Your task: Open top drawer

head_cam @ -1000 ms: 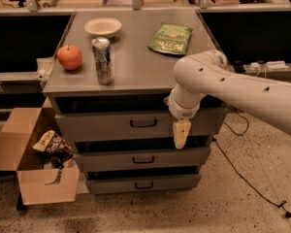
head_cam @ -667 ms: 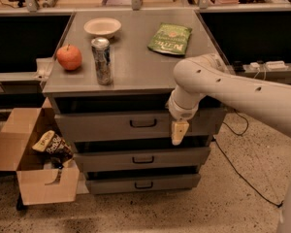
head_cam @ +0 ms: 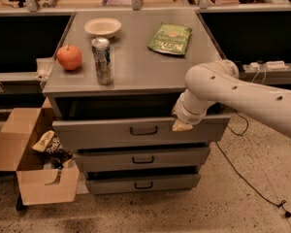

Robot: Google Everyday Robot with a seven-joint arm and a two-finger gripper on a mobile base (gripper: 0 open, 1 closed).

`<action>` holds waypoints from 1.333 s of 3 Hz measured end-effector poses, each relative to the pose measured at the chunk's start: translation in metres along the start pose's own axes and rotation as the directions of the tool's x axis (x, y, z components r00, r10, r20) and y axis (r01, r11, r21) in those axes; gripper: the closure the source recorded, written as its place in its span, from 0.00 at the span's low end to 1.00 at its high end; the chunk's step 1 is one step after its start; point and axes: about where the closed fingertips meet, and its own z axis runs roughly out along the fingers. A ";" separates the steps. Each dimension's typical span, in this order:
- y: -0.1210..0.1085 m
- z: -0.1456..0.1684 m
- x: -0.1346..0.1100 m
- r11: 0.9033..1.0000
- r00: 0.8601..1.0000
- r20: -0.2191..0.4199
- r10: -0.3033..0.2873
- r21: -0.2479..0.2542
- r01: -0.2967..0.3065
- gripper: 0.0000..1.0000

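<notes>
**Q:** Where is the top drawer?

**A:** The wide grey metal top drawer (head_cam: 97,132) sits just under the grey cabinet top (head_cam: 136,72). Its front stands forward of the two drawers below it, and a dark gap shows above its upper edge. Its small dark bar handle (head_cam: 143,130) is just left of the claw and a little lower.

**Q:** And the claw?

**A:** The cream-coloured gripper (head_cam: 182,125) is at the upper edge of the drawer front, right of centre, and seems to touch it. The wrist hides most of it, so I cannot tell whether it is wide or narrow. The thick white robot arm (head_cam: 242,98) reaches in from the right edge of the view.

**Q:** What lies below the claw?

**A:** Below it and to the left are the narrower grey middle drawer (head_cam: 106,160) and the grey bottom drawer (head_cam: 111,184), each with a small dark handle.

**Q:** Above it?

**A:** On the cabinet top, straight behind the claw, lies a flat green snack bag (head_cam: 170,39). Further left stands an upright silver drink can (head_cam: 102,60), with a red apple (head_cam: 69,57) beyond it. A shallow cream bowl (head_cam: 103,26) sits behind the can.

**Q:** Anything on the floor?

**A:** Well to the lower left of the claw is an open brown cardboard box (head_cam: 41,186) with snack packets (head_cam: 44,141) inside. Below the arm, a thin black cable (head_cam: 247,178) runs across the speckled floor.
</notes>
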 end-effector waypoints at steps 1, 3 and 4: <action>0.011 -0.016 0.003 0.999 1.000 0.025 0.010 0.040 -0.011 0.88; 0.022 -0.016 0.001 0.999 0.998 0.062 0.010 0.029 -0.012 0.82; 0.022 -0.016 0.001 0.999 0.998 0.062 0.010 0.029 -0.012 0.60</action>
